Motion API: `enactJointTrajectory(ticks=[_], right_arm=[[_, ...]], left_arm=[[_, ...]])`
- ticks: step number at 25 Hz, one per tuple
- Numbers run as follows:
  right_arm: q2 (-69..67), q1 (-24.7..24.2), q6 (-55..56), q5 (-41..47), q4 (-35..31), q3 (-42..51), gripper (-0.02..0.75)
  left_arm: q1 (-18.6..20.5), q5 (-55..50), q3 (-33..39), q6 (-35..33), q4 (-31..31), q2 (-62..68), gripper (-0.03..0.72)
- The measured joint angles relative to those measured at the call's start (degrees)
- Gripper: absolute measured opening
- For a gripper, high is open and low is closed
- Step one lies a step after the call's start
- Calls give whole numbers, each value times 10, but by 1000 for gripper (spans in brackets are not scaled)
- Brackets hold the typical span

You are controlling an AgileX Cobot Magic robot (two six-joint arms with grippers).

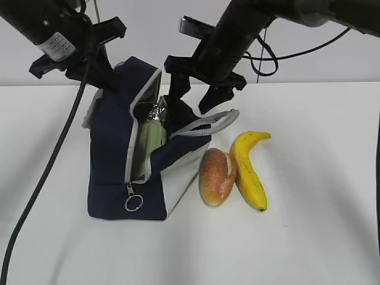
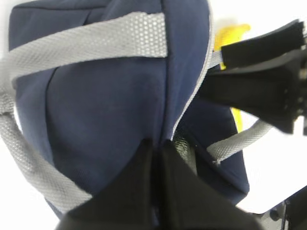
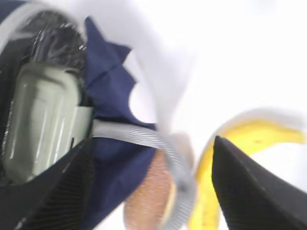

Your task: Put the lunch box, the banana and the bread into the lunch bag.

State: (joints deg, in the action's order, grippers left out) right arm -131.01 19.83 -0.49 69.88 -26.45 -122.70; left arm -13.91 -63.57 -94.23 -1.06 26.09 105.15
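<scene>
Two end effectors over white table (image 1: pixel 320 249): left (image 1: pixel 110 83) pinches lunch bag (image 1: pixel 113 178), right (image 1: pixel 195 101) spread.

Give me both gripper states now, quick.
Left gripper: closed on the lunch bag edge.
Right gripper: jaws open, holding nothing.
</scene>
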Motion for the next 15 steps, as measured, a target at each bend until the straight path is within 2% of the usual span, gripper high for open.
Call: enactJointTrajectory(ticks=[7, 15], right_arm=[[61, -10, 36, 7, 138, -1, 580], [142, -16, 54, 12, 230, 22, 580]], left_arm=[[0, -10, 0, 0, -50, 0, 0], [0, -36, 0, 0, -123, 0, 0]])
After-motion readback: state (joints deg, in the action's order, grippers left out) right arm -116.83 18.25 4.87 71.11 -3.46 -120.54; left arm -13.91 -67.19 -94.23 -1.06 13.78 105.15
